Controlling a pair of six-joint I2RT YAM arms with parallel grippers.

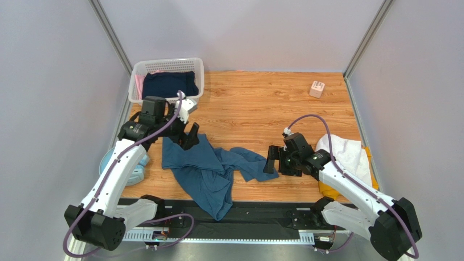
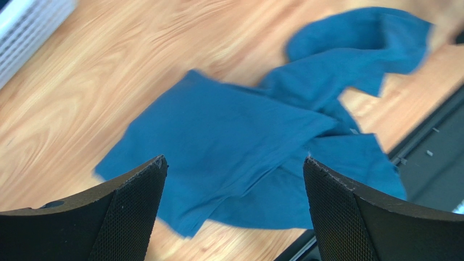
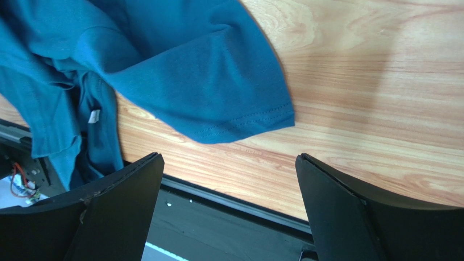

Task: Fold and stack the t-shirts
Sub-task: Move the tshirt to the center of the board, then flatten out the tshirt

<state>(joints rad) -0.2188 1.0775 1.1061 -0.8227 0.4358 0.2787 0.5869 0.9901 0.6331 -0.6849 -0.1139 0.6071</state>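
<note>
A large teal-blue t-shirt (image 1: 209,168) lies crumpled at the table's near middle, one end hanging over the front edge. My left gripper (image 1: 182,137) hovers open over its upper left corner. In the left wrist view the cloth (image 2: 229,136) lies flat below the left gripper (image 2: 234,163), with nothing between the fingers. My right gripper (image 1: 274,161) stands open just right of the shirt's sleeve (image 3: 218,76). In the right wrist view the right gripper (image 3: 229,157) holds nothing. A white t-shirt (image 1: 346,152) rests on a mustard-yellow t-shirt (image 1: 331,191) at the right edge.
A white lattice basket (image 1: 166,62) at the back left holds a dark navy garment (image 1: 170,84) and something pink. A small pink block (image 1: 317,88) sits at the back right. A pale-blue rounded item (image 1: 139,164) lies under my left arm. A black rail (image 1: 261,217) runs along the front edge.
</note>
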